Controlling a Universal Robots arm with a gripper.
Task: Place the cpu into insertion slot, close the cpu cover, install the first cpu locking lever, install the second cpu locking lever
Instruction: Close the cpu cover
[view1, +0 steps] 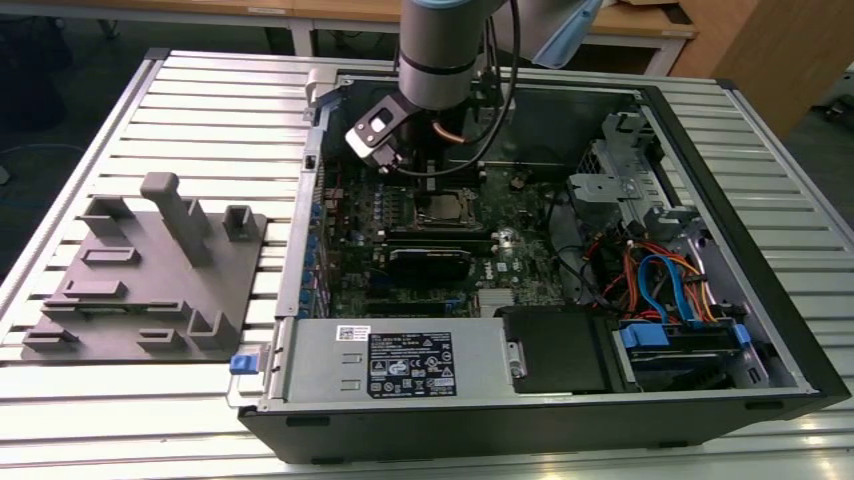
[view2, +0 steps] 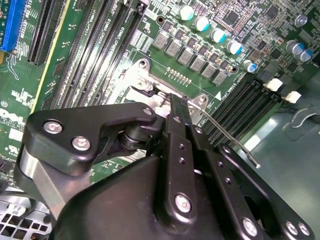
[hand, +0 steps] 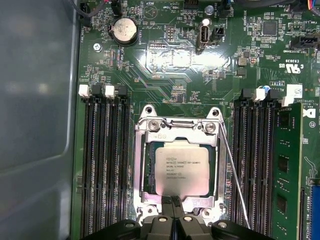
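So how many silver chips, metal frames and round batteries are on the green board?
silver chip: 1
metal frame: 1
round battery: 1
Total: 3

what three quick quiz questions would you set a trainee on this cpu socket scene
1. True or false: the cpu lies in the insertion slot.
2. In the first wrist view, where are the tips of the gripper? A on the coin cell; B at the edge of the cpu cover; C on a memory module.
3. Does the thin wire lever beside the cover lie tucked against it, or slant away from it?
Key: 1 true; 2 B; 3 it slants away.
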